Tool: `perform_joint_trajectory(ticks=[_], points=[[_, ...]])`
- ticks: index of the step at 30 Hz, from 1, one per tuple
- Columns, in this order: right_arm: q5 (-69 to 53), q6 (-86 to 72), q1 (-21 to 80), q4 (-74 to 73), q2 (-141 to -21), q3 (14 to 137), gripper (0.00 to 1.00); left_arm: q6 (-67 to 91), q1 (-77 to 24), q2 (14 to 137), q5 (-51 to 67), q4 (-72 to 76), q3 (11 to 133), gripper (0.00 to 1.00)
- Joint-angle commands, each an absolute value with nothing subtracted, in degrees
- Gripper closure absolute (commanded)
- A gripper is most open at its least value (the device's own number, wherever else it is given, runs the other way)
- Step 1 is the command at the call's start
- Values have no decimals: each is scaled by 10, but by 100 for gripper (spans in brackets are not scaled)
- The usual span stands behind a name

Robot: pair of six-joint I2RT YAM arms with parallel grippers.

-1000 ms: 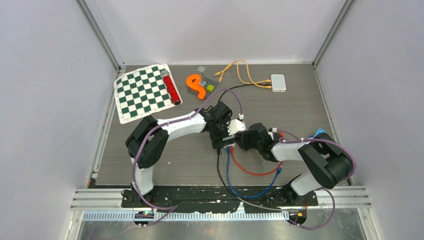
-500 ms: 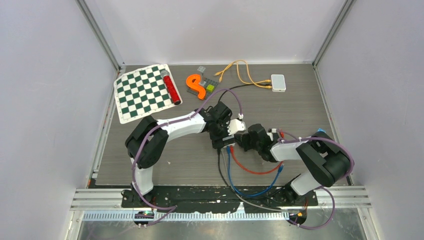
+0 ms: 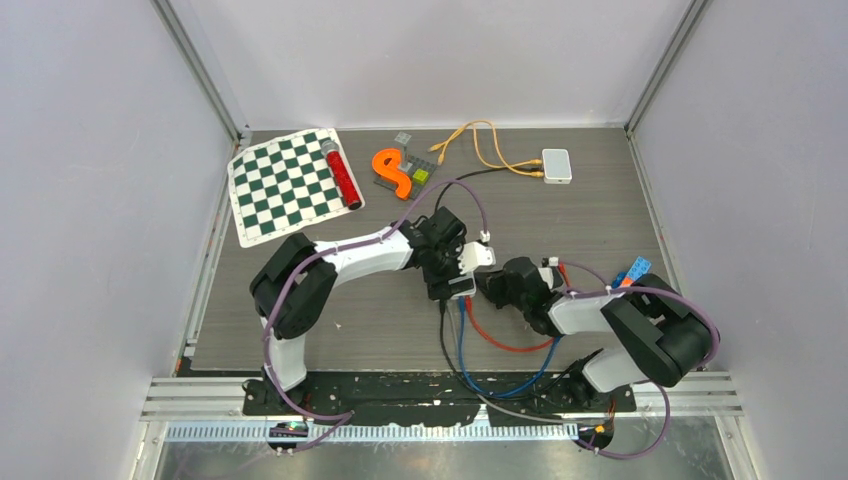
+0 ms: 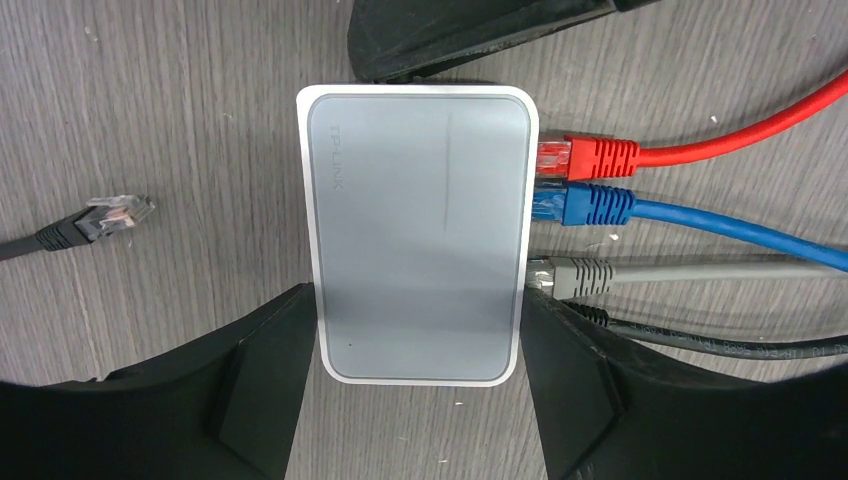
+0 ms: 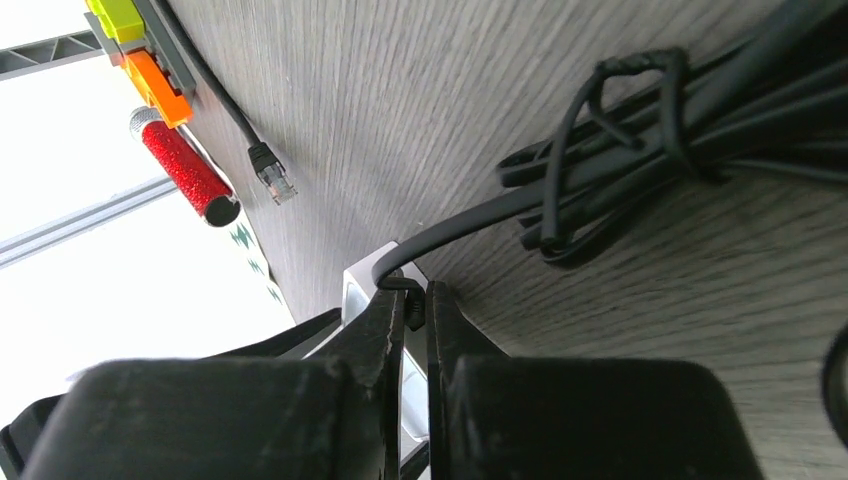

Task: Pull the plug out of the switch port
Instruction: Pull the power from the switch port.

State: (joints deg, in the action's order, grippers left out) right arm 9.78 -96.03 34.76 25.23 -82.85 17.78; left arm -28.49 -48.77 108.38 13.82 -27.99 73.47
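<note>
Plugs not out yet: red, blue, grey, black seated along near edge of switch, mid-frame on worktop. My left jaws clamp switch; right jaws pinched shut beside it, can't tell on what.

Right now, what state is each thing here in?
switch, face up, gripped
red plug, plugged in
blue plug, plugged in
grey plug, plugged in
loose black plug, unplugged, lying on table
left gripper, shut on switch
right gripper, shut, at switch's edge
</note>
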Motion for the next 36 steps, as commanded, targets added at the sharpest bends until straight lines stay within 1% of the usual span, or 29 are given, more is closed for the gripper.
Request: perform_joint_trajectory(ticks=[1,4,5,7,8,11,15,19,24,28,30,33,35,36], points=[[138,-941,347,260,-810,159,95,-276,-488,1078,142,-290,727,28],[145,-962,346,104,-789,200,95,-276,-488,1079,140,-291,725,28],[138,-962,343,88,-788,205,95,-276,-488,1079,139,-293,724,28],[103,-952,328,99,-788,203,95,-277,-488,1080,139,-296,724,29],[81,-952,323,135,-788,193,95,-278,-488,1082,137,-298,725,29],[95,-947,321,197,-776,169,95,-279,-488,1084,135,-300,724,29],[134,-947,322,166,-743,160,95,-279,-488,1083,135,-297,723,30],[112,-966,317,78,-735,179,95,-278,-488,1087,135,-301,724,31],[53,-972,293,143,-755,162,95,-281,-488,1087,129,-306,721,33],[81,-954,292,107,-750,172,95,-282,-488,1090,125,-311,722,33],[80,-978,292,114,-743,159,95,-281,-488,1091,124,-310,721,33],[68,-996,292,196,-751,128,95,-281,-488,1094,124,-310,726,33],[71,-984,292,171,-749,142,95,-281,-488,1097,125,-313,730,33],[85,-967,292,124,-747,151,95,-281,-488,1097,125,-315,731,33]])
